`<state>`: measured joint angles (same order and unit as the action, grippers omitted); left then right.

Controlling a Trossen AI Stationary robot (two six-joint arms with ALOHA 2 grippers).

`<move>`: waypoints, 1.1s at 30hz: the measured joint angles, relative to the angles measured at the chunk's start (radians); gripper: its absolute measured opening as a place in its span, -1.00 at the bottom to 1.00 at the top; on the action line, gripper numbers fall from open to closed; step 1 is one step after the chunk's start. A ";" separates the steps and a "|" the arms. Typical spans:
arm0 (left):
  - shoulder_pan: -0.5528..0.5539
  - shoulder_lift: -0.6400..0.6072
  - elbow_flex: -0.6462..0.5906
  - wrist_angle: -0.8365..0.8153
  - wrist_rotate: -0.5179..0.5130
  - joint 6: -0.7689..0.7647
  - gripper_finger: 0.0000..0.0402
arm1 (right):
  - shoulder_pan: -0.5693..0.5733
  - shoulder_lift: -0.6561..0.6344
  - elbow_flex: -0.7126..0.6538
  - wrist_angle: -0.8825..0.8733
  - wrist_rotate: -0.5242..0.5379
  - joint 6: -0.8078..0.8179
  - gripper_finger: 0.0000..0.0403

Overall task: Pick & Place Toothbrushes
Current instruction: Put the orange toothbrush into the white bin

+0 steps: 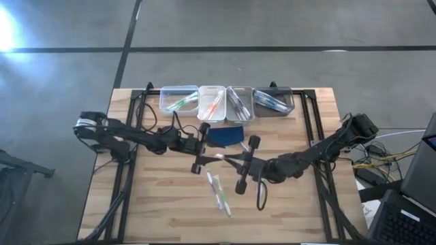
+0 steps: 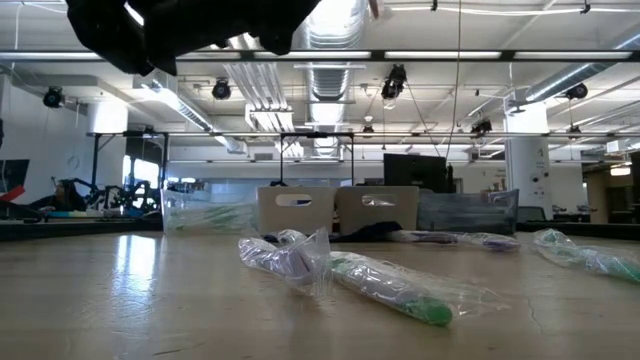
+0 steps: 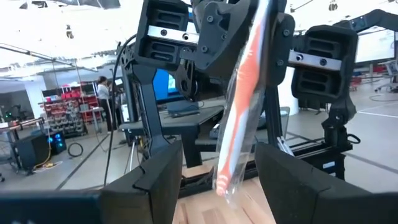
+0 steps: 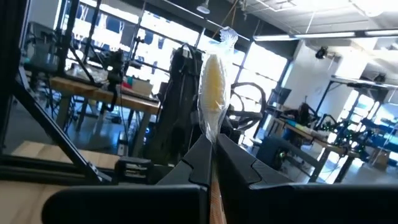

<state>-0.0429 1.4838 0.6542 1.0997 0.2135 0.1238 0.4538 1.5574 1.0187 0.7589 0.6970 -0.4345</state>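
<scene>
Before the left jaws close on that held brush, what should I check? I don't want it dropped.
1. Right gripper holds the orange toothbrush: ok, jaws shut on it.
2. Left gripper ready: ok, jaws open.
3. Brush end sits between the left jaws: ok.
4. Bin with orange brushes has room: ok.
5. Loose toothbrushes on the table clear of both arms: ok.

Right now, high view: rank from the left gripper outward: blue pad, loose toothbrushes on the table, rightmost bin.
From the left gripper, open, mid-table:
1. Blue pad: right beside it, toward the bins.
2. Loose toothbrushes: on bare wood on the near side, farther off.
3. Rightmost bin: far end of the bin row at the table's back edge, farthest.
</scene>
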 joint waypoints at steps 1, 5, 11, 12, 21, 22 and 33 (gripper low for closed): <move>0.000 0.010 0.012 0.001 0.003 0.000 0.03 | 0.000 0.000 0.000 0.000 -0.001 -0.006 -0.96; -0.005 0.056 0.065 0.000 0.052 0.000 0.03 | 0.000 0.000 0.000 0.003 -0.001 -0.011 -0.96; -0.008 0.097 0.122 0.000 0.090 0.000 0.03 | 0.000 0.000 0.000 0.002 0.000 -0.015 -0.96; -0.008 0.102 0.131 0.000 0.090 0.000 0.03 | 0.000 0.000 0.000 0.002 0.000 -0.015 -0.96; -0.010 0.114 0.169 -0.001 0.089 0.014 0.02 | 0.000 0.000 0.000 0.002 0.001 -0.015 -0.96; -0.010 0.114 0.170 -0.001 0.089 0.014 0.01 | 0.000 0.000 0.000 0.001 0.002 -0.015 -0.96; -0.011 0.114 0.166 -0.020 0.089 0.014 -0.46 | 0.000 0.000 0.000 0.001 0.002 -0.018 -0.96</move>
<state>-0.0540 1.5982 0.8204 1.0801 0.3020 0.1383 0.4534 1.5574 1.0187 0.7597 0.6987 -0.4522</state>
